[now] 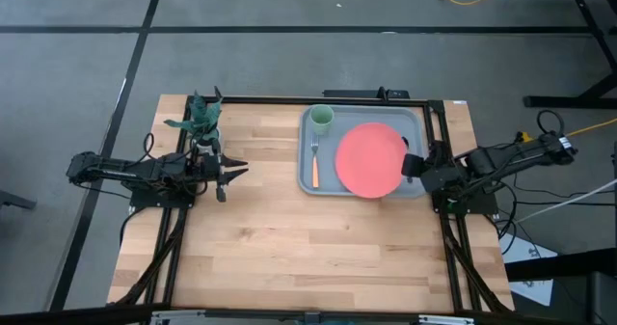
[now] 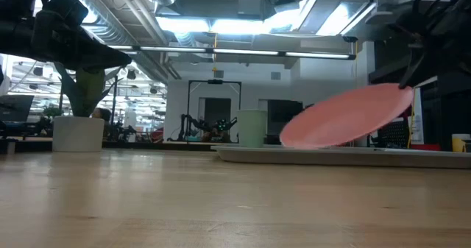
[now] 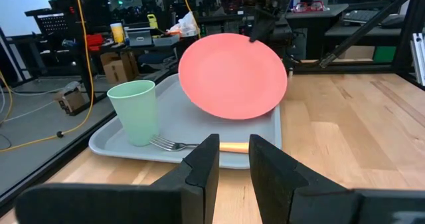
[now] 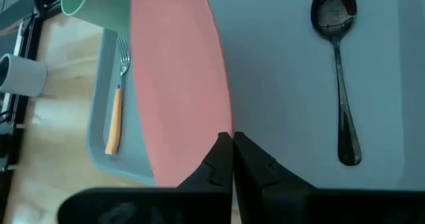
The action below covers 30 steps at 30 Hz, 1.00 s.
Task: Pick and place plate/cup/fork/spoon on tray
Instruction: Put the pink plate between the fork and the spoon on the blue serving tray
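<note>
At right of centre in the high view, the right gripper [image 1: 409, 165] pinches the rim of the plate [image 1: 371, 160], tilted over the tray [image 1: 307, 171]. The plate looks stiff, light and slippery; an edge grip suits it. At centre left, the left gripper [image 1: 234, 169] waits slightly open, empty.

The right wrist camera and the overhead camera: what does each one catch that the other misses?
Only the right wrist view shows the whole spoon, lying on the tray beside the tilted plate. Only the high view shows the left gripper, open, over bare table beside a plant figure. Both show the right gripper shut on the plate's edge, the cup and the fork on the tray.
</note>
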Motion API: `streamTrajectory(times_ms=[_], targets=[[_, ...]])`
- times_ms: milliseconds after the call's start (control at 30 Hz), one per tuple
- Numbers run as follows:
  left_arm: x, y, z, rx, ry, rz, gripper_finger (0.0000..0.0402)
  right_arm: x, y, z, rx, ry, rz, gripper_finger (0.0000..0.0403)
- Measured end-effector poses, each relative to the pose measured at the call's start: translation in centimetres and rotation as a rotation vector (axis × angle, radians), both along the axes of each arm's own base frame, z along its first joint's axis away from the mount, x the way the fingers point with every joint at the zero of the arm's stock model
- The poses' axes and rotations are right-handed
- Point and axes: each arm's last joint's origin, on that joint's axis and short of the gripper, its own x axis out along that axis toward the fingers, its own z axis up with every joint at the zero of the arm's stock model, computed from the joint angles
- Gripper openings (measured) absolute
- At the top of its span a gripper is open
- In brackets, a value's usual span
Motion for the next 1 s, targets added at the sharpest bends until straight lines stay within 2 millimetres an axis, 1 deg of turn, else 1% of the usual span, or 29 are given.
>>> streamTrajectory(times_ms=[167, 333, 767, 1000], targets=[[0.0, 0.0, 0.0, 0.0, 0.0, 0.0, 0.0076, 0.06, -0.4, -0.21, -0.006, 0.028, -0.037, 0.0001], [0.0, 0.0, 0.0, 0.0, 0.0, 0.001, 0.0076, 0.0, -0.77, -0.39, -0.029, 0.072, -0.055, 0.0015], [0.0, 0.0, 0.0, 0.0, 0.0, 0.001, 0.0076, 0.26, -0.81, -0.28, -0.033, 0.06, -0.037, 0.0021], [0.0, 0.0, 0.0, 0.0, 0.0, 0.001, 0.0076, 0.51, -0.94, -0.13, -0.08, 0.038, -0.05, 0.0022]])
